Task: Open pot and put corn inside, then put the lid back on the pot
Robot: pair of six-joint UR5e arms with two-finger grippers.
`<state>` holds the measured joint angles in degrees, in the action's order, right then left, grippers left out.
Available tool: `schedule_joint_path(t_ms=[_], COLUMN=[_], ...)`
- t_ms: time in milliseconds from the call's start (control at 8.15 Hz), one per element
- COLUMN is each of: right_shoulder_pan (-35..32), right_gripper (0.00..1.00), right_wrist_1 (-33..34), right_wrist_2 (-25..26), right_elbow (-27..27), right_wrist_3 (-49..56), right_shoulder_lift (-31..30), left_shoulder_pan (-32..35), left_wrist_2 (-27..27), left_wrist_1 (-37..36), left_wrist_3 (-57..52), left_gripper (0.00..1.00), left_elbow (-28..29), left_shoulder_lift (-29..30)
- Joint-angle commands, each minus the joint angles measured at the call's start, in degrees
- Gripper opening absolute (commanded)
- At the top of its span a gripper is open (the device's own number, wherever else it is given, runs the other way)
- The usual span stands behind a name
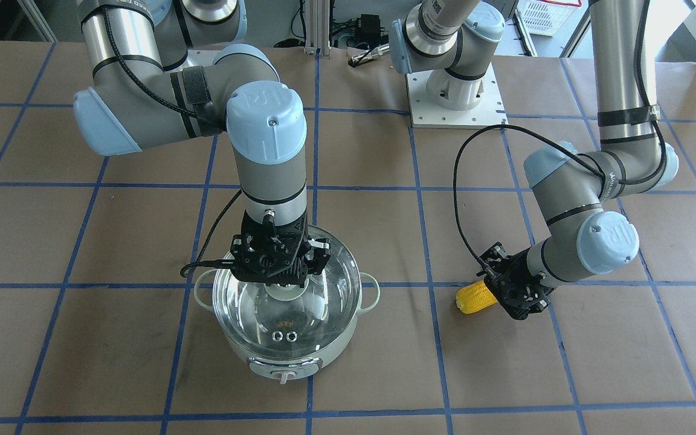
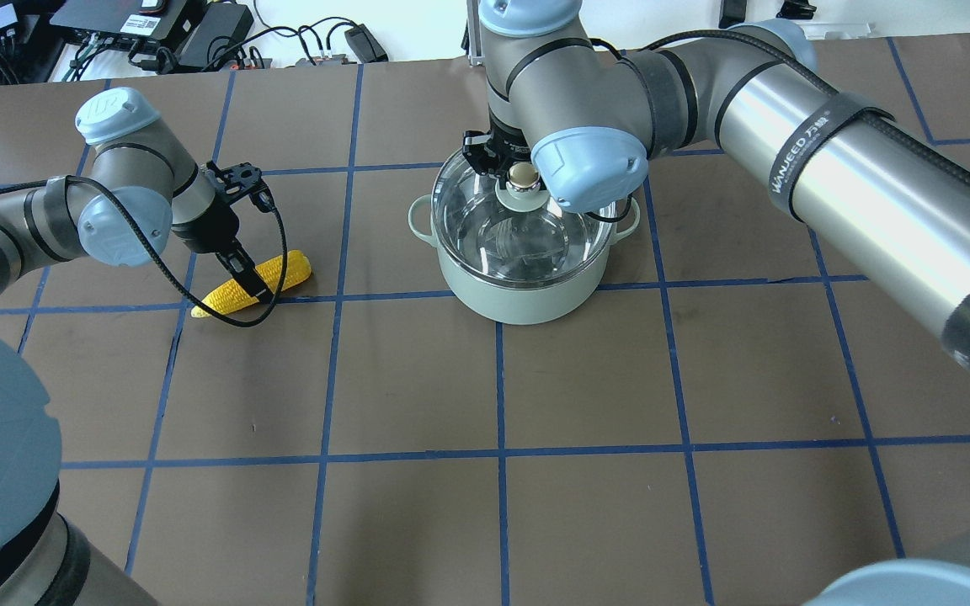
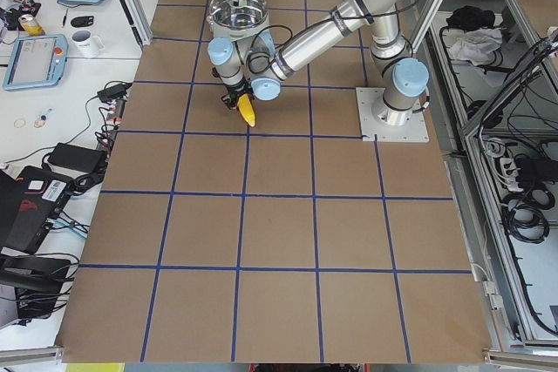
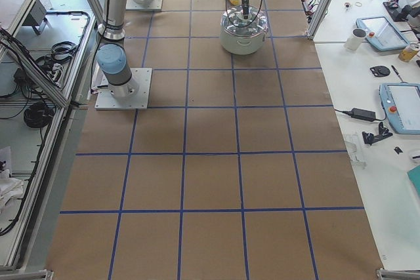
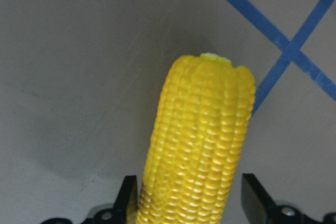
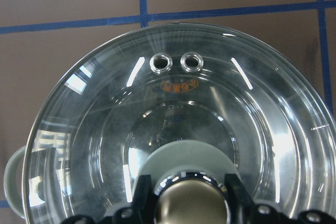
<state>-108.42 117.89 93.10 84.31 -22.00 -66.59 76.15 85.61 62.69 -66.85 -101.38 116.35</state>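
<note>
The pale mint pot [image 1: 324, 356] stands on the table with the clear glass lid [image 1: 318, 314] on it; the lid also shows in the right wrist view [image 6: 173, 108]. My right gripper [image 1: 284, 284] points straight down at the lid's centre, its fingers pressed on both sides of the shiny knob [image 6: 189, 208], shut on it. The yellow corn [image 1: 472, 298] lies flat on the table beside the pot. My left gripper [image 1: 496, 296] is open and straddles the cob [image 5: 199, 140]: one finger touches it and the other stands a little off.
The table is brown paper with a blue tape grid [image 2: 498, 379]. The right arm's long link [image 2: 872, 168] hangs over the table's right half in the overhead view. Cables and electronics [image 2: 157, 25] lie beyond the far edge.
</note>
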Motion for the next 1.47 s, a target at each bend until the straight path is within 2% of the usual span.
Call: schedule_joint_path(t_ms=[0,245,491,613,982,1104,1350], right_shoulder_pan=[1.1,5.6,11.9,14.8,18.0,18.1,18.0], right_gripper=[0.37,0.37,0.37,0.37,0.37,0.37,0.37], right_wrist_1=[-1.5,-12.0,-25.9,-29.5,-29.9,-30.4,-31.0], right_wrist_2=[0.5,-1.1,-2.6,-2.7,-2.5,-2.2,-2.4], right_elbow=[-0.2,-0.1,0.0,0.8,0.9,0.9,0.9], right_wrist_3=[1.9,4.1,12.1,16.6,22.3,22.5,22.9], right_shoulder_lift=[-3.7,-10.8,-18.5,-21.4,-22.7,-22.9,-23.1], left_shoulder_pan=[0.0,0.0,0.0,0.0,1.5,3.0,7.1], left_wrist_2=[0.1,-0.1,0.1,0.0,-0.2,0.2,0.5], left_wrist_1=[-1.5,-3.1,-3.3,-3.3,-2.1,-1.8,-0.8], left_wrist_3=[-0.1,1.1,4.1,6.2,15.5,18.6,28.9], left_gripper=[0.40,0.22,0.13,0.11,0.11,0.14,0.11], left_elbow=[0.0,0.0,0.1,0.4,0.7,0.7,1.1], left_shoulder_lift=[0.3,0.2,-0.4,-0.9,-5.5,-7.0,-8.6])
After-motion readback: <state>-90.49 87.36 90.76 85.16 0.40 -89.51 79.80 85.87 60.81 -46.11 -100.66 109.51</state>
